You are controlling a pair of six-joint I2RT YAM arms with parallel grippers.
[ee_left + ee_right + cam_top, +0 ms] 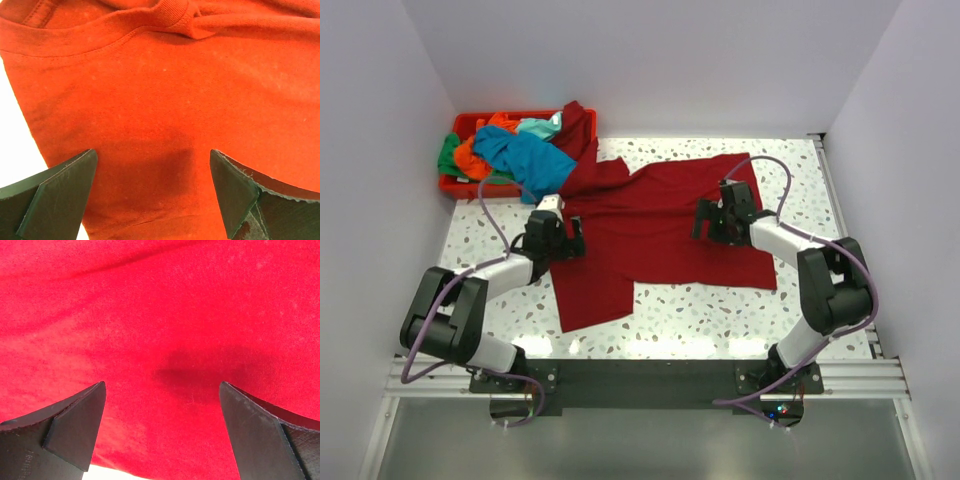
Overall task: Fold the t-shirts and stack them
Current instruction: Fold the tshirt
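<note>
Left gripper (152, 156): I see its jaws spread wide with nothing between them, low over the left part of the cloth near a hem seam.
Right gripper (162, 387): likewise wide apart and empty, poised above the right part of the same cloth.
Large dark red cotton t-shirt (660, 220): spread unevenly on the speckled white table (720, 320), unfolded, one end trailing up to the bin.
Red plastic bin (448, 186): at the far left corner, holding a heap of teal blue (525, 155), orange (470, 157) and green (446, 156) shirts.
Progress: I judge it early; no fold made, no stack begun, every shirt remains.
</note>
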